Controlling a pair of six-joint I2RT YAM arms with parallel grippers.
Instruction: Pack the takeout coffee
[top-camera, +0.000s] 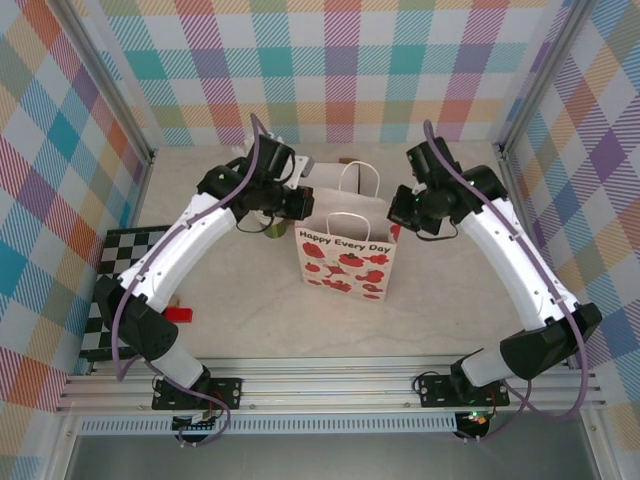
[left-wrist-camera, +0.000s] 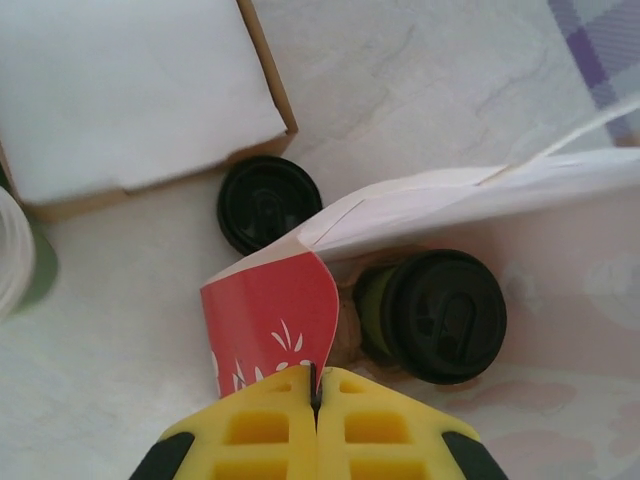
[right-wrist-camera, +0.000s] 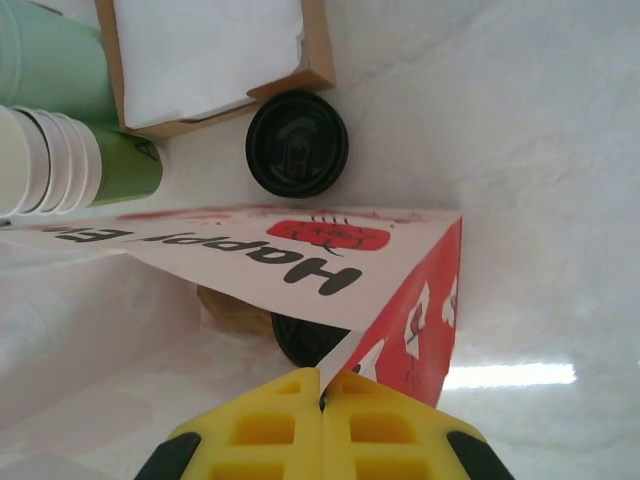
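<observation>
1. At the centre of the table (top-camera: 250, 320) stands a white paper bag (top-camera: 345, 260) printed with red pictures and the words "Happy Every Day", its mouth facing up.
2. Left gripper (left-wrist-camera: 315, 385): the yellow fingers are pressed together, pinching the red side fold of the bag at its rim.
3. Right gripper (right-wrist-camera: 322, 395): the fingers are likewise closed, clamping the opposite top corner of the bag, where the printed face meets the red side.
4. Takeout coffee (left-wrist-camera: 440, 315): it lies inside the bag, below the rim. Its black lid is turned toward the left wrist camera and the green cup wall shows to the lid's left. Whether it is upright or tilted cannot be told.
5. Loose black lid (left-wrist-camera: 268, 203): flat on the table just outside the bag, near a cardboard box (left-wrist-camera: 140, 90) holding white paper.
6. Stack of green cups (right-wrist-camera: 60, 150): upright beside the box, outside the bag.
</observation>
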